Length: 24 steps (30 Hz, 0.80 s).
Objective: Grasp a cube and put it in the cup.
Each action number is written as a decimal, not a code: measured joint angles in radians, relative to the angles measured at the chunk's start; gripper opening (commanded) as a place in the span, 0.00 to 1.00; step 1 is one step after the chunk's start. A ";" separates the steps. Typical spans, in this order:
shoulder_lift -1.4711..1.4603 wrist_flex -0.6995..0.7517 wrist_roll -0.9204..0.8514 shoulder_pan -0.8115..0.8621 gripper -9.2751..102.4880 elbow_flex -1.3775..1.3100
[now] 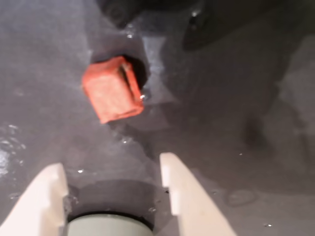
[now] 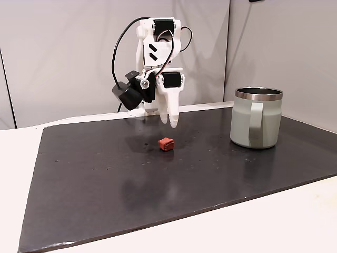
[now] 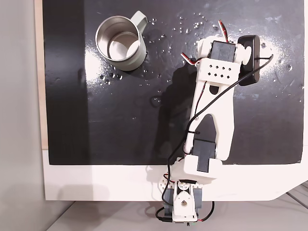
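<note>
**Desk:** While the cube lies loose on the dark mat, how much of the job can the caption claim as done?

**Photographer:** None of it yet, by my reading. Going left to right in the fixed side view: bare mat, then the white arm hanging over the middle with its gripper pointing down, tips clear of the surface. The little red-orange block sits just below and slightly in front of those tips, not touched. Well off to the right stands the mint-green cup, upright, handle facing the camera.

**Desk:** And the fingers?

**Photographer:** In the wrist view the two pale fingers are spread well apart with nothing between them. The cube rests on the mat ahead of them, turned at an angle and a touch left of the gap's centre line.

**Desk:** Anything in the cup?

**Photographer:** From the fixed view above, the cup sits at the upper left of the mat, and its steel inside looks bare. The arm covers the middle-right there.

**Desk:** So what remains?

**Photographer:** Everything, as I judge it: lower onto the block, close, lift, carry it across to the cup and let go.
</note>
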 measured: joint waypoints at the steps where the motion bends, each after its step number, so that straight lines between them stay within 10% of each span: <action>1: -0.005 0.003 0.000 0.002 0.28 0.000; 24: -0.336 0.101 -0.028 0.048 0.27 -0.288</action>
